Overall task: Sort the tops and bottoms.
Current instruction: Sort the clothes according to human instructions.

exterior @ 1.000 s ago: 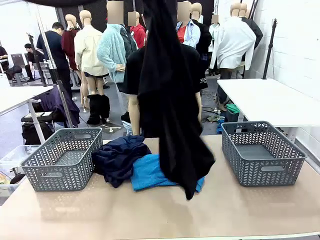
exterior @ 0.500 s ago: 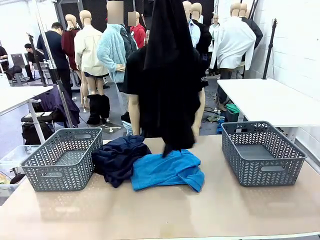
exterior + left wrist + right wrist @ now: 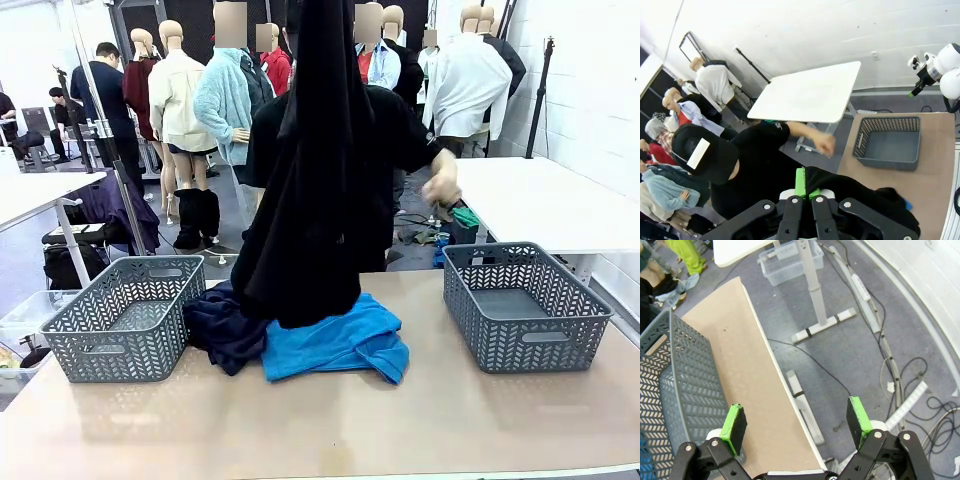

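Hanging from high over the table's middle, a long black fabric garment (image 3: 320, 200) drops like a curtain. Left gripper (image 3: 804, 189): green pads pressed together, with a fold of the black cloth pinched between them. The lower hem sits level with the pile below, a crumpled navy cloth garment (image 3: 225, 338) and a bright blue cloth garment (image 3: 335, 342), touching side by side on the tan tabletop (image 3: 320, 425). Cannot tell whether the hem rests on them or hangs just in front.

Right gripper (image 3: 796, 424): fingers spread wide, nothing between them, poised over the table's edge beside the right-hand grey plastic lattice basket (image 3: 520, 345). A matching grey lattice basket on the left (image 3: 120, 358). Both look empty. A person in a black T-shirt stands behind the cloth, one hand (image 3: 440, 188) out toward the right, blurred.

Risks, my reading:
- The grip is a narrow pinch on one fold, so a quick swing could slide the cloth free and drop it onto the pile.
- The hem is low, so a sideways carry without more lift could drag the blue piece along or snag a basket rim.
- The shape is bunched, top or bottom unclear, so it could go in the wrong basket.
- The person's hand is near the rightward path.
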You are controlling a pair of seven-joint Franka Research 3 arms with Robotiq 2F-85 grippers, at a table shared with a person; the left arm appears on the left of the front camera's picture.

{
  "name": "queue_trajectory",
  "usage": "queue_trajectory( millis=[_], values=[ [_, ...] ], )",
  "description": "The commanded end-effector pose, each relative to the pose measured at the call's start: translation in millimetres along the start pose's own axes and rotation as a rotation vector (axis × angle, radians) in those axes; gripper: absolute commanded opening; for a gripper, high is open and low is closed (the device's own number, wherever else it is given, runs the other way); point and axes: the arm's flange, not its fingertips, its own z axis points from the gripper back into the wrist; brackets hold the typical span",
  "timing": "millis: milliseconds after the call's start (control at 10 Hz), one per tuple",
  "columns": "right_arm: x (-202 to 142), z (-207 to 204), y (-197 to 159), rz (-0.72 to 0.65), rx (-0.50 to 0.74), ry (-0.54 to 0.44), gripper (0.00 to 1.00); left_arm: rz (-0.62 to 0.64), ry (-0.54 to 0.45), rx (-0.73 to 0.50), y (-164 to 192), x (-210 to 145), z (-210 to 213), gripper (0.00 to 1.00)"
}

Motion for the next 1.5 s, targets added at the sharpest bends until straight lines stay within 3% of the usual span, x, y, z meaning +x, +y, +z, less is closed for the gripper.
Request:
queue_trajectory(
  millis=[0,1400],
  values=[
    [0.5,2.4,2.4,-0.005,-0.006,0.008,1.0,0.004,-0.011,0.005,2.0,1.9,5.0,0.0],
    [0.5,2.4,2.4,-0.005,-0.006,0.008,1.0,0.004,-0.011,0.005,2.0,1.9,5.0,0.0]
  ],
)
